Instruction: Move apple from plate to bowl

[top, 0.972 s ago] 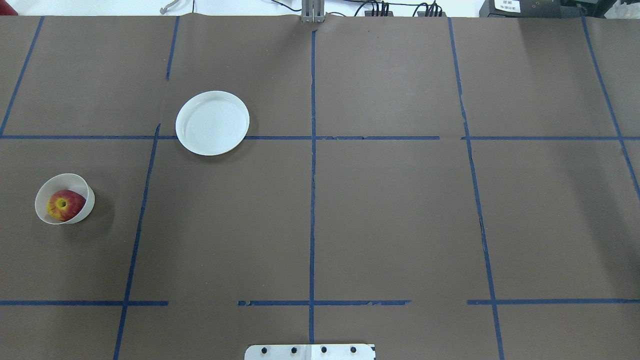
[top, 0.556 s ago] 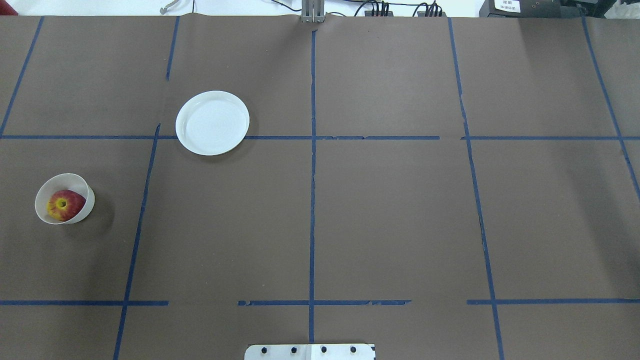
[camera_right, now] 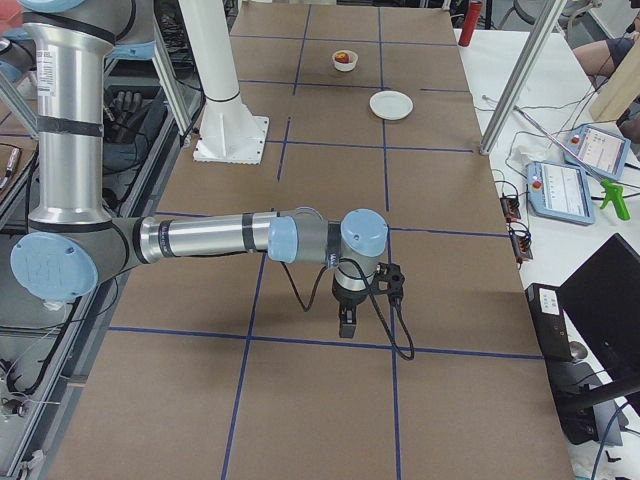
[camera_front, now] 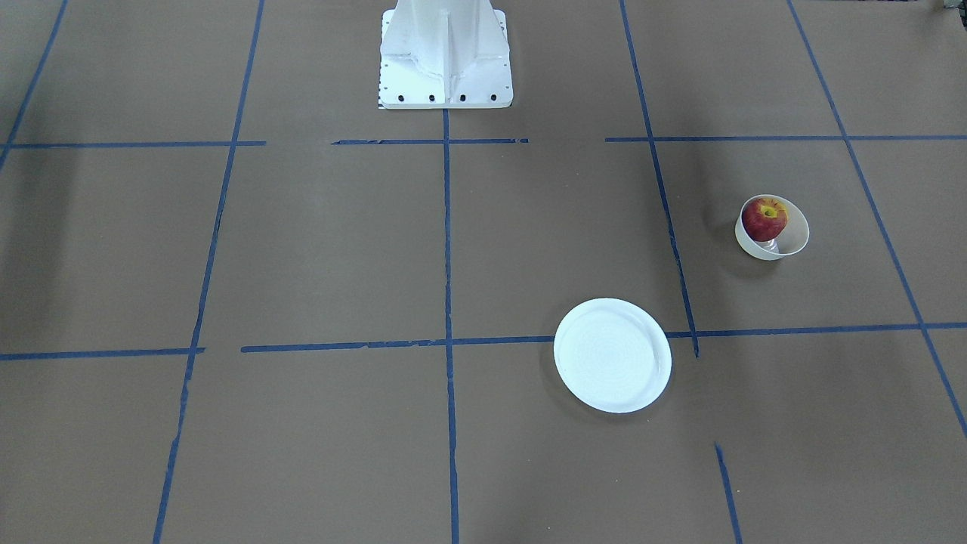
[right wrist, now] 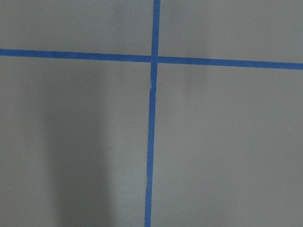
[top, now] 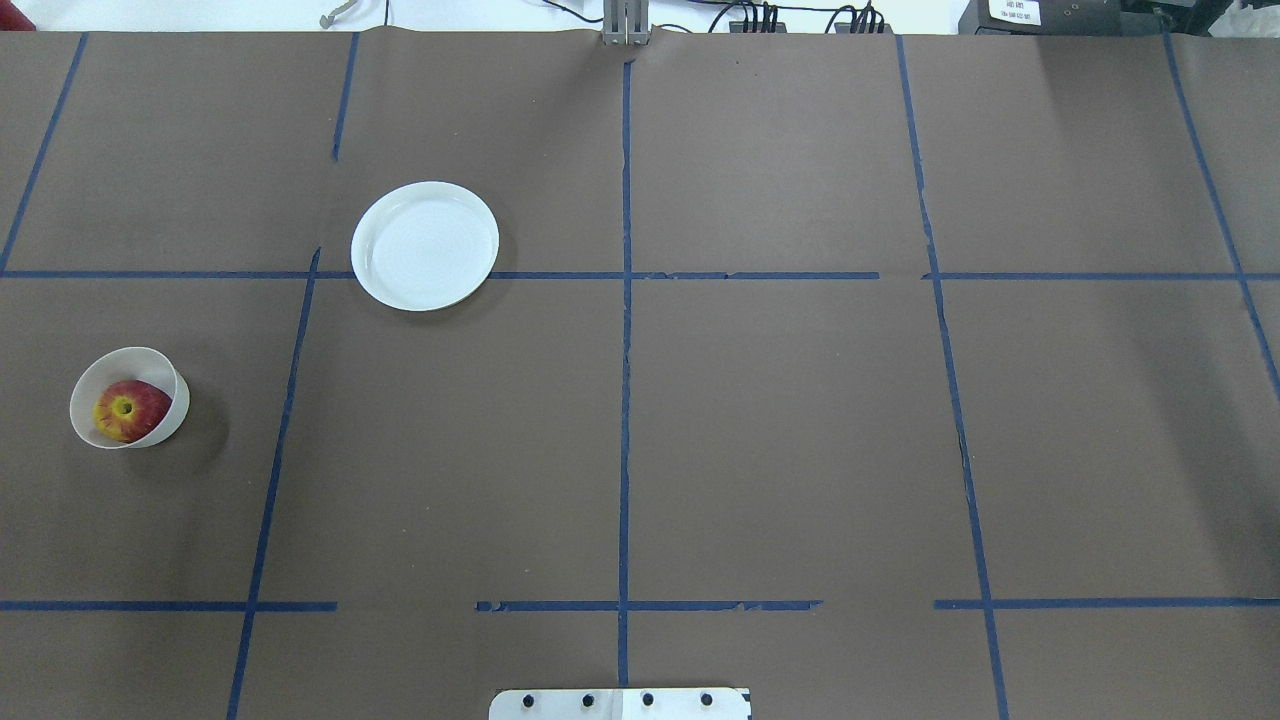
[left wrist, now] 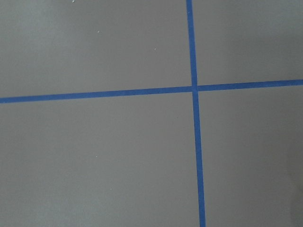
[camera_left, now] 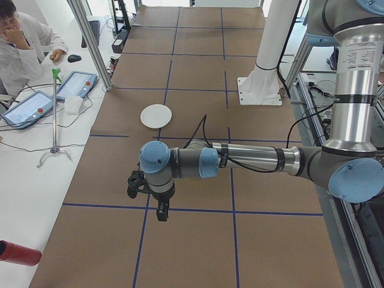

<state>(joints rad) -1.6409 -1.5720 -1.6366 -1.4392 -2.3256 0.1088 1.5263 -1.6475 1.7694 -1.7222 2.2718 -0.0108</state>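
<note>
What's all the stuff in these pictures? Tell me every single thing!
apple: one, red with a yellow patch, inside the bowl
bowl: one, cream-white, on the table, on the robot's left side
plate: one, white, on the table, farther from the robot than the bowl
table: one, brown
tape lines: many, blue, a grid across the table
person: one, white coat, at the side desk
left arm: one, silver and blue, stretched over the table
right arm: one, silver and blue, stretched over the table
left end effector: one, black, pointing down; open or shut unclear
right end effector: one, black, pointing down; open or shut unclear
</note>
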